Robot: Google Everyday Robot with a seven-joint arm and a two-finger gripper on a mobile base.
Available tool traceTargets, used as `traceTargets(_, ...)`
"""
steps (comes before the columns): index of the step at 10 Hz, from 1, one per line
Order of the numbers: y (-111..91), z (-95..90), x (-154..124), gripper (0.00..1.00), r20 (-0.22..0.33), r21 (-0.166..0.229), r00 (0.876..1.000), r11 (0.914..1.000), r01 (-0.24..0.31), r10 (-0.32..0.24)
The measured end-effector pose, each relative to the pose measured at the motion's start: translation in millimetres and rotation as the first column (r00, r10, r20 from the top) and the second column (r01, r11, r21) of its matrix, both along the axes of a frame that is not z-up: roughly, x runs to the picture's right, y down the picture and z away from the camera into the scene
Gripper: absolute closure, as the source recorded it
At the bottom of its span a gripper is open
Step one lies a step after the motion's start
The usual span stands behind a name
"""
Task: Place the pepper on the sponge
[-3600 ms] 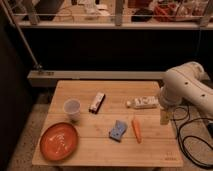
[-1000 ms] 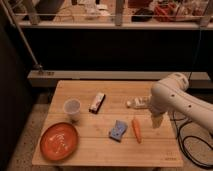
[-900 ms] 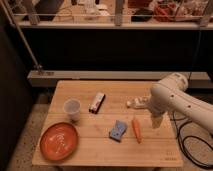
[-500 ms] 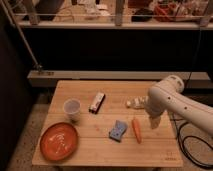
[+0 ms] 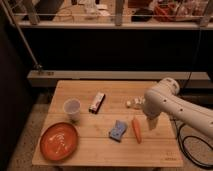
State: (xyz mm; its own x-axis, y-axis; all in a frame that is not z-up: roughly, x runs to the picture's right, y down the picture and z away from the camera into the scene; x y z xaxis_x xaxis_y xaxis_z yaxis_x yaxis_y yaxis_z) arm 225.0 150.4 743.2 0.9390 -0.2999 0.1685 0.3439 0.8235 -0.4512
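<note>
Table (image 5: 100, 150): pale wood planks, visible grain, matt finish. Pepper (image 5: 136, 129): orange-red, smooth skin, faint sheen. Sponge (image 5: 118, 130): blue, soft-looking, matt, lighter patches on top; texture appears porous. Plate (image 5: 49, 149): orange, smooth, slightly glossy, looks like plastic. Cup (image 5: 72, 109): translucent whitish, smooth, likely plastic. Box (image 5: 97, 102): dark and white, printed card or plastic, cannot tell which. Arm shell (image 5: 167, 100): white, smooth moulded plastic, soft gloss. Gripper (image 5: 151, 123), just right of the pepper above the tabletop: same pale, smooth finish. Floor (image 5: 22, 135): speckled, rough-looking, matt.
</note>
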Motion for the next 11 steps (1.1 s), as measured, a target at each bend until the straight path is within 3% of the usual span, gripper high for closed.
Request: traceTargets(11, 26.0, 36.2, -4.9, 0.20, 0.071, -0.005, 0.992, 0.9945, 0.104, -0.104)
